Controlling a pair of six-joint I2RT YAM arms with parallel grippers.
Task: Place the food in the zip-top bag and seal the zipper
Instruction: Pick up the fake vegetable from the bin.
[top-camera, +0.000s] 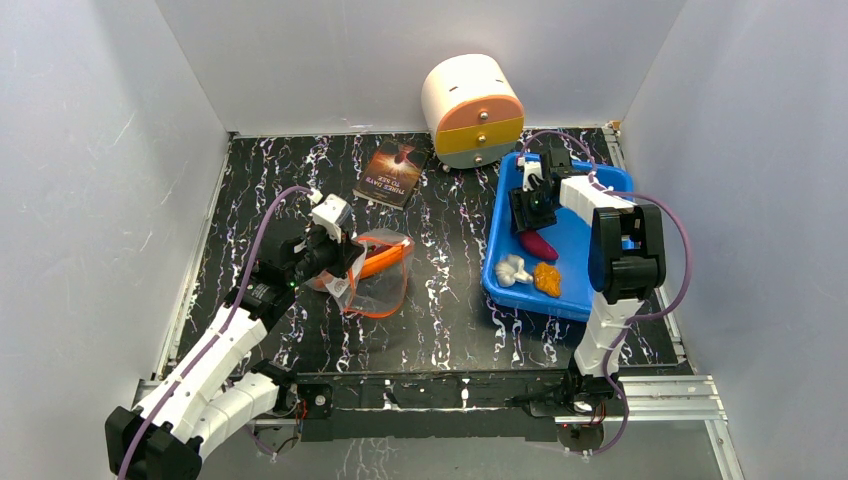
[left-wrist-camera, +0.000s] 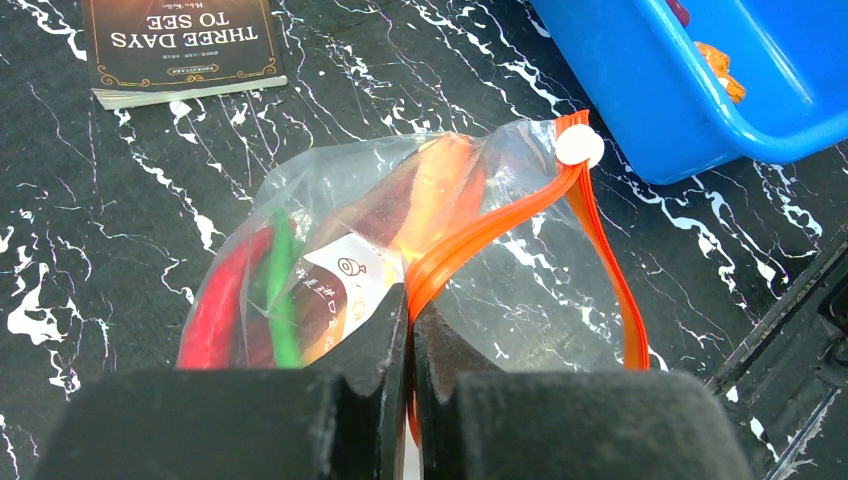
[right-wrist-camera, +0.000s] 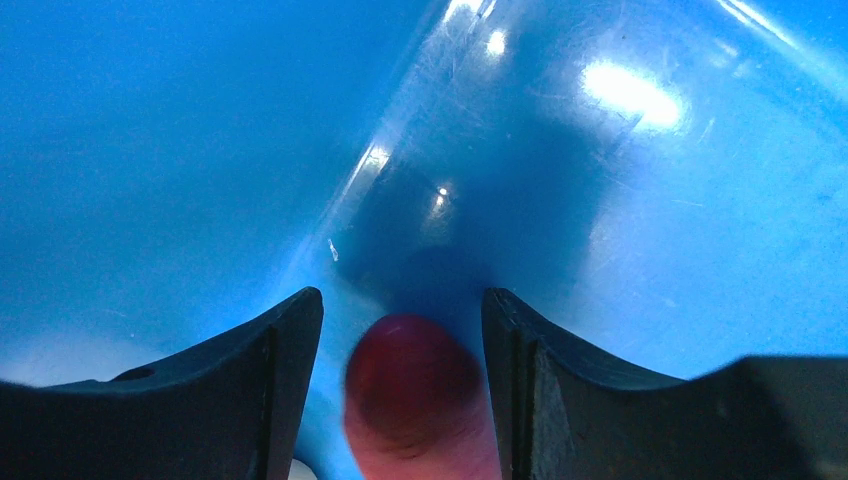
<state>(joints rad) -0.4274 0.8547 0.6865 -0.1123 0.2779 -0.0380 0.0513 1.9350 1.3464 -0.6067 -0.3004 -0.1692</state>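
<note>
Two grippers sit well apart. The left gripper is pinched tight on the zipper of the zip-top bag, which lies on the dark marbled table left of the blue tray. The strip's two sides stand apart. Inside the bag show a red chili, a thin green stick and an orange-brown slice. The right gripper is down in the tray with its jaws parted either side of the magenta piece — whether they touch it I cannot tell. A white lump and orange bits lie nearby in the tray.
</note>
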